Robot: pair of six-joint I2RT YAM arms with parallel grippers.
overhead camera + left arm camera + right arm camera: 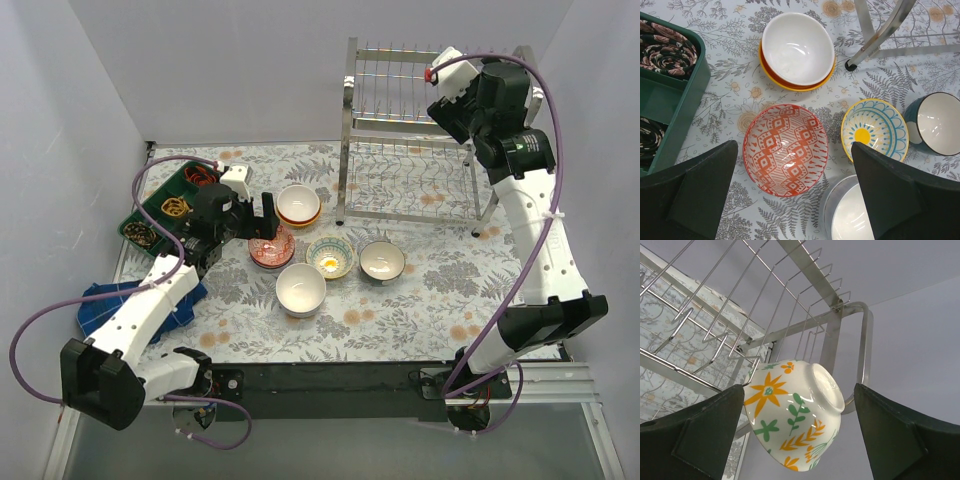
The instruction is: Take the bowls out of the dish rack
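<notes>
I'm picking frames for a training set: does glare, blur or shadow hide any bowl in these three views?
Top external: even light, soft shadows, the chrome wire dish rack sharp. Left wrist: sharp, small glare streaks on the red-patterned ceramic bowl and the white-lined orange bowl, nothing hidden. Right wrist: the white floral ceramic bowl is crisp with small highlights.

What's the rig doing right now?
Unloading bowls from the dish rack, partway through. The right gripper is at the rack's top tier, jaws open either side of a floral bowl, not closed on it. The left gripper hovers open over the red-patterned bowl on the table. Also down there: an orange-and-yellow stack, a yellow-and-blue bowl, a teal bowl and a white bowl.
</notes>
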